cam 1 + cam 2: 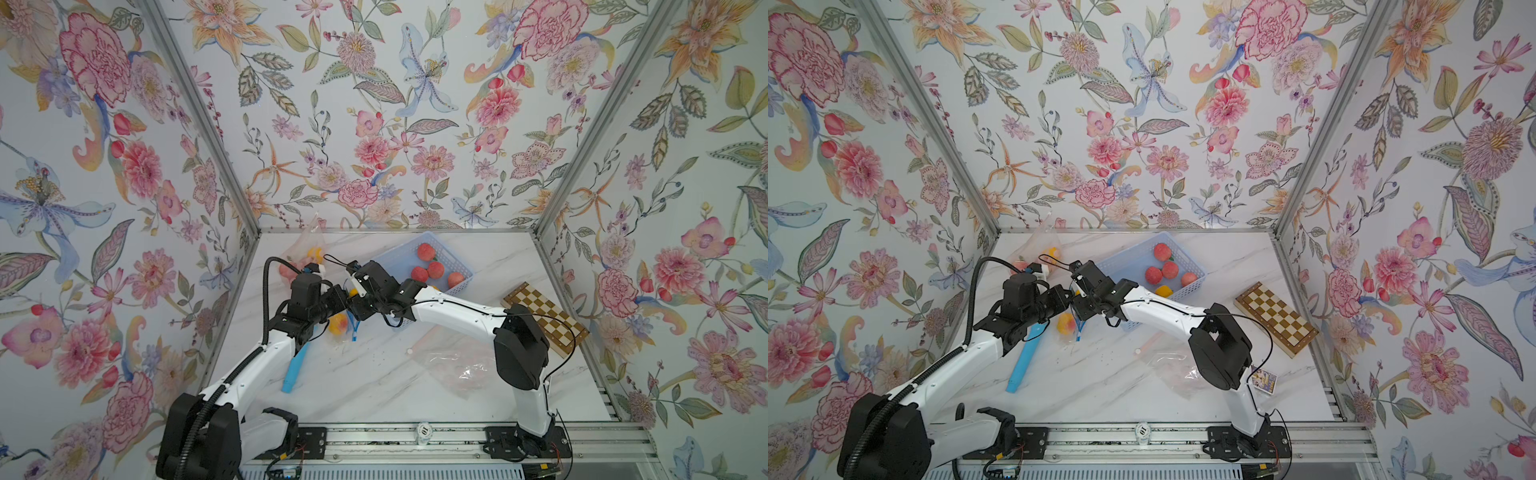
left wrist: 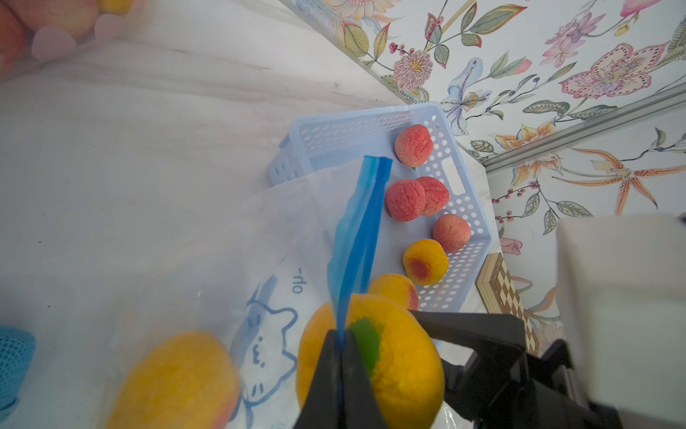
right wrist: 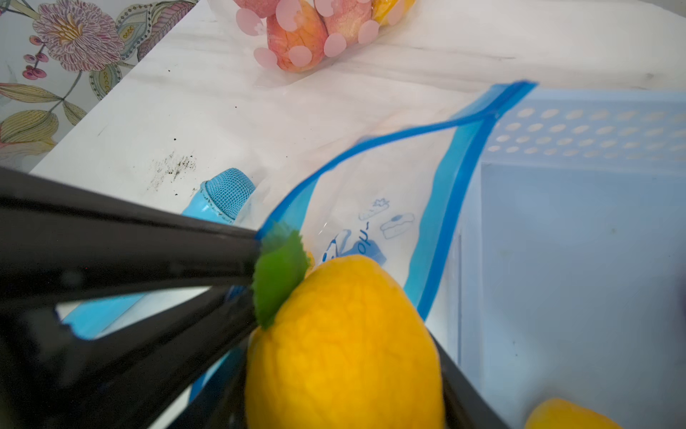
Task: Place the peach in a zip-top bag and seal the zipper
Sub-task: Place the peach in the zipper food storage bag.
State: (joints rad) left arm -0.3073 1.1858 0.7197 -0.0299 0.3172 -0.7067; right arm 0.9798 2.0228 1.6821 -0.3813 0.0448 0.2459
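Left jaws pinch the blue zipper rim (image 3: 453, 193) of the clear plastic zip-top bag (image 3: 371, 174); right jaws grip the yellow, green-leafed peach (image 3: 349, 327) just at its mouth, opening straight ahead.

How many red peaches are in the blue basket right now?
4 red peaches. One sits farthest back, two touch in the middle, and one lies toward the right rim of the blue basket. The right arm covers a corner, so more may be hidden.
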